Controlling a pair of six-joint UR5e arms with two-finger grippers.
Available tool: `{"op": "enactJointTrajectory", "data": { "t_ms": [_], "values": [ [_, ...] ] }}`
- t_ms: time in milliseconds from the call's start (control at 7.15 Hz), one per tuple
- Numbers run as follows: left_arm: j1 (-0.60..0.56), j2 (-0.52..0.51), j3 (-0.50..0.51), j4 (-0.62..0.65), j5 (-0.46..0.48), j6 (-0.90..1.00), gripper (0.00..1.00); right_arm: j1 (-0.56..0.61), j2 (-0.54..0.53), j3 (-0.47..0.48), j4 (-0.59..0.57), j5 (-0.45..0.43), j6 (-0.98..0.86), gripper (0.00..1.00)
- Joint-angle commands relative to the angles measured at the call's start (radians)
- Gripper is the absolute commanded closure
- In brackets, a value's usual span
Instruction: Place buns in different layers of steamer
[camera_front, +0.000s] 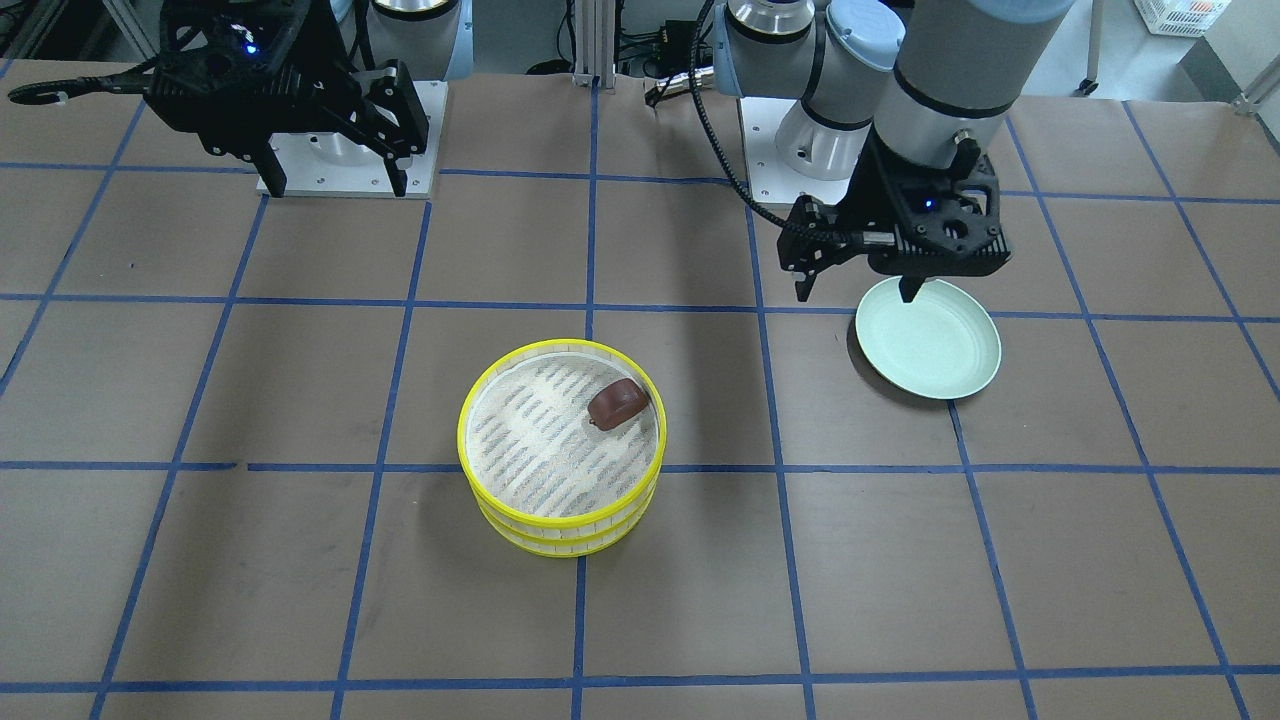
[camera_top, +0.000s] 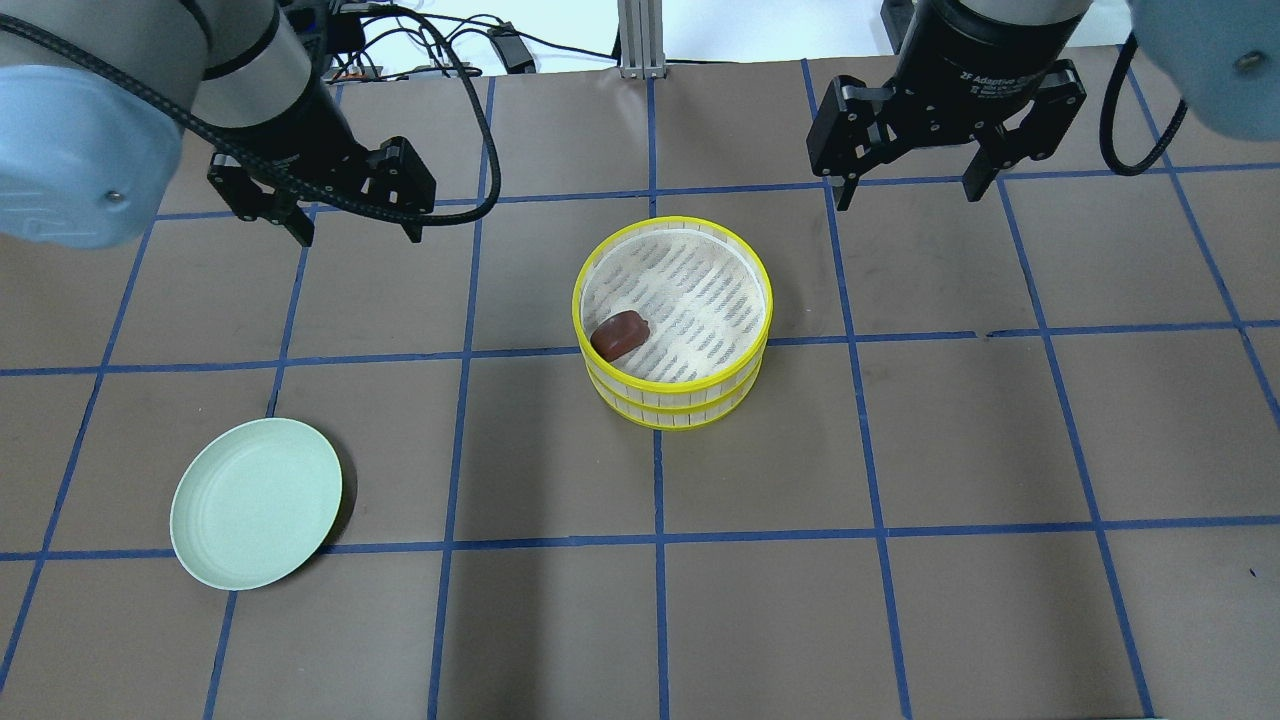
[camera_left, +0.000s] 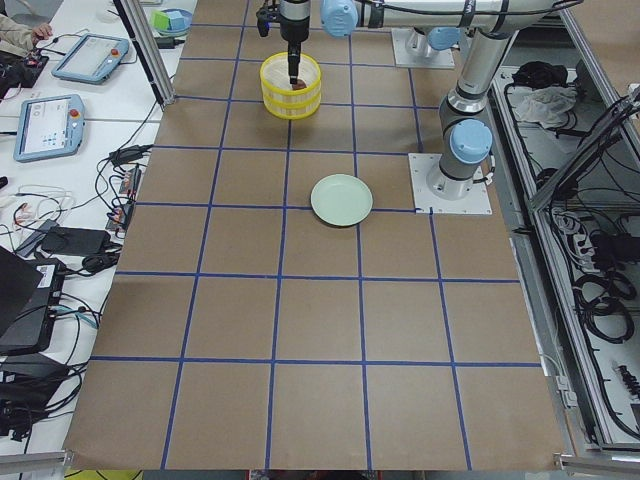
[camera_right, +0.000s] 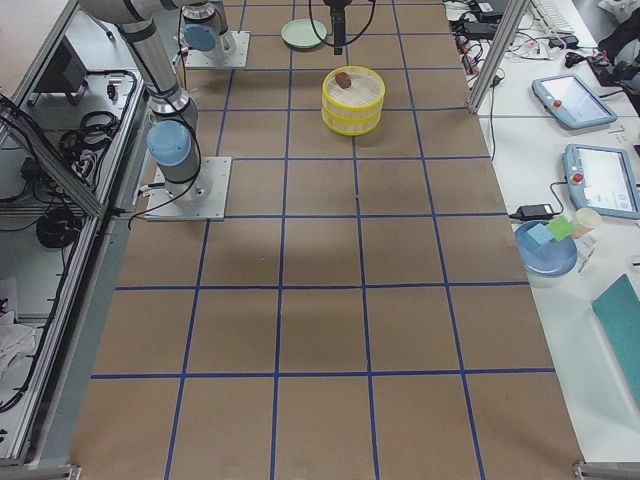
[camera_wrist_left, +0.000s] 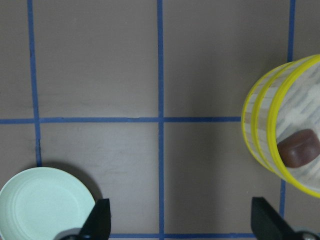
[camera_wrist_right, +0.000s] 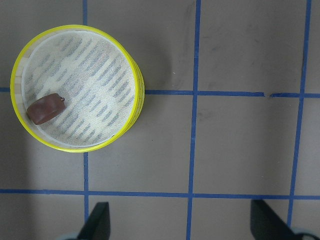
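Observation:
Two yellow-rimmed steamer layers stand stacked at mid-table, the top layer (camera_top: 690, 392) on the lower layer (camera_top: 680, 418). The dark reddish-brown bun (camera_top: 620, 333) lies in the top layer near its rim; it also shows in the front view (camera_front: 617, 403) and both wrist views (camera_wrist_left: 299, 147) (camera_wrist_right: 46, 108). The cream-white bun is hidden or out of view. My left gripper (camera_top: 350, 225) is open and empty, raised between the plate and the steamer. My right gripper (camera_top: 908, 190) is open and empty, raised beyond the steamer's right side.
An empty pale green plate (camera_top: 256, 503) lies on the table near my left side, well left of the steamer. The brown table cover has a blue tape grid. The arm bases stand on plates at the table's robot edge (camera_front: 345, 150).

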Motion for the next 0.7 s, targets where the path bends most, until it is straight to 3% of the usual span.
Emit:
{"op": "enactJointTrajectory", "data": {
  "t_ms": [0, 559],
  "values": [
    [0.021, 0.071, 0.015, -0.046, 0.057, 0.019, 0.0, 0.0, 0.0, 0.0, 0.001, 0.001, 0.0, 0.0],
    [0.022, 0.077, -0.003, -0.057, -0.013, 0.018, 0.0, 0.0, 0.0, 0.0, -0.003, 0.001, -0.002, 0.0]
  ]
}}
